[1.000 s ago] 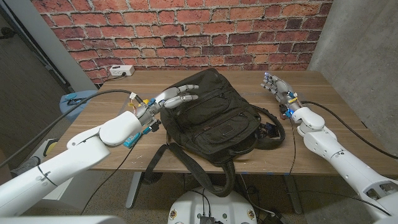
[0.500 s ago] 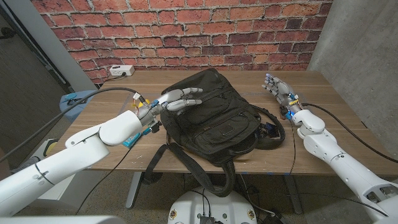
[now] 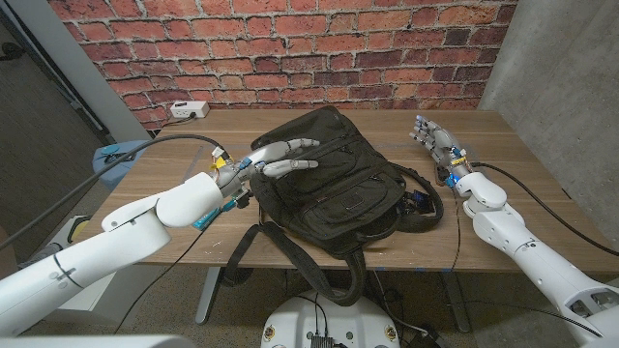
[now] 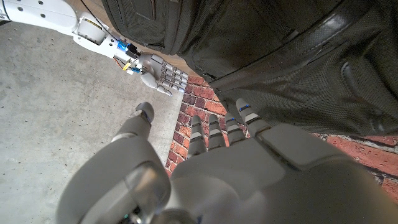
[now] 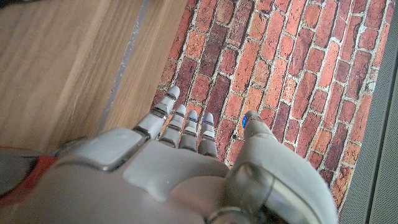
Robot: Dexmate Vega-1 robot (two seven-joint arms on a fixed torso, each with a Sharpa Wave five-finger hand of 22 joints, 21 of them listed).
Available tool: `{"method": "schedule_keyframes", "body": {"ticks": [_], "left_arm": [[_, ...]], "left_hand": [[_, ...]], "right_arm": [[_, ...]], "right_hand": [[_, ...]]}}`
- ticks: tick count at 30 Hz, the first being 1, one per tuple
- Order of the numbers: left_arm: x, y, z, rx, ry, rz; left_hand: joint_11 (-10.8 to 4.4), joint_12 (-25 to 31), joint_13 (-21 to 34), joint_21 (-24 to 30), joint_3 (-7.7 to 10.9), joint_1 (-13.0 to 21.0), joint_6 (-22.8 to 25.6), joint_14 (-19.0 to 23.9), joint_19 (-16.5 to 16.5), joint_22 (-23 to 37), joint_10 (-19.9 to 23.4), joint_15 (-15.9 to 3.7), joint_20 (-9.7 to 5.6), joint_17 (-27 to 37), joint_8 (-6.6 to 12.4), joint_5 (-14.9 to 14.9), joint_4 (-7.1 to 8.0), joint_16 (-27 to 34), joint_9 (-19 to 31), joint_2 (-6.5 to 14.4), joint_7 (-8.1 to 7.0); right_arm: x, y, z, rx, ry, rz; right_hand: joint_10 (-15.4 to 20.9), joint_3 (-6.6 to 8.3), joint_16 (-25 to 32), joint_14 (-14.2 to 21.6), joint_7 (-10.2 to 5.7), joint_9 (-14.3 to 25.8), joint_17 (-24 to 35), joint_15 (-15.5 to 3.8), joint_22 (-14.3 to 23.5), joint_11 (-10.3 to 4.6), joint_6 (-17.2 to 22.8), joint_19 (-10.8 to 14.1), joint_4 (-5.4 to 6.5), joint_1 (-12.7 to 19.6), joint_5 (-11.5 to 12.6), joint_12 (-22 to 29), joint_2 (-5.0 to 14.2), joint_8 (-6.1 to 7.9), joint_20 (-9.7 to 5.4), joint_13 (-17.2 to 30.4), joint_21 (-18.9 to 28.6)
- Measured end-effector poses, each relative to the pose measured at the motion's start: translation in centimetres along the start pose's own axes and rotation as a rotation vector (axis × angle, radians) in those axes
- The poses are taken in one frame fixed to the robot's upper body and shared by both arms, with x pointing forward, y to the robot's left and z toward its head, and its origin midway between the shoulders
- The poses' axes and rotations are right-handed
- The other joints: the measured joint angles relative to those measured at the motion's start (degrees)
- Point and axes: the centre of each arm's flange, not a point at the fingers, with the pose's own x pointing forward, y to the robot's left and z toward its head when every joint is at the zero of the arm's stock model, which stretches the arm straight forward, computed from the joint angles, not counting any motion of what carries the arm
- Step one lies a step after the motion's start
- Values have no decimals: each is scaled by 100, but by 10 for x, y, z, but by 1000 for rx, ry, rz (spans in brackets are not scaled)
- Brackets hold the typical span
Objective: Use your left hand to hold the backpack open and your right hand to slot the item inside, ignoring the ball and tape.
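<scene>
Nearest to us, the black backpack's (image 3: 334,188) straps (image 3: 290,266) hang over the near edge of the wooden table (image 3: 155,208), and its body lies flat in the middle of the tabletop between our two hands. Its zippers look closed from the head view, and we cannot see anything inside it; whatever it holds is hidden from us.

Our left hand (image 3: 276,157) is over the backpack's far left corner, fingers (image 3: 295,145) spread and extended across the dark fabric, gripping nothing. In the left wrist view the same hand (image 4: 249,168) has its fingers pointing towards the brick wall, past the edge of the backpack, though we cannot tell whether they touch the bag.

Our right hand (image 3: 432,135) is well apart from the backpack on its right side, held above the table with fingers straight and apart, empty. The right wrist view shows this hand (image 5: 186,168) over bare wood with the brick wall (image 5: 273,68) beyond.

Past our left hand, at the table's far edge, lies a white power strip (image 3: 189,109).
</scene>
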Motion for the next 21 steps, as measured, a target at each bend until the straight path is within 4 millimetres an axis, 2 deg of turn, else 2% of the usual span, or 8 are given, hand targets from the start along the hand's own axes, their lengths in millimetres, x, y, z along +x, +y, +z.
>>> {"method": "schedule_keyframes", "body": {"ticks": [6,13,21], "left_arm": [[1,-3,4,34,-10,-13],[3,-5,8,65,-26,-34],[5,-11,13,99,-53,-57]], "left_hand": [[0,23,20,0,-22,31,0,38,24,0,0,-3,25,0,0,22,-22,44,0,-31,0],[0,23,27,0,-22,53,42,38,86,0,0,-3,25,-1,0,22,-22,44,23,-52,41],[0,23,53,0,-46,76,72,38,85,0,-1,-3,25,-1,0,43,-46,44,27,-75,72]], "right_arm": [[-1,-3,-1,1,0,-4],[-1,-5,-2,0,-1,-5],[-2,-8,-3,-2,-3,-7]], "right_hand": [[0,-16,0,0,3,0,0,0,0,0,3,0,-16,0,0,0,0,0,0,0,0],[31,-16,0,26,104,0,0,-24,0,31,103,42,-16,0,0,0,0,0,42,0,0],[31,-16,0,25,103,0,0,-24,0,31,103,42,-15,0,22,0,0,0,42,0,0]]}}
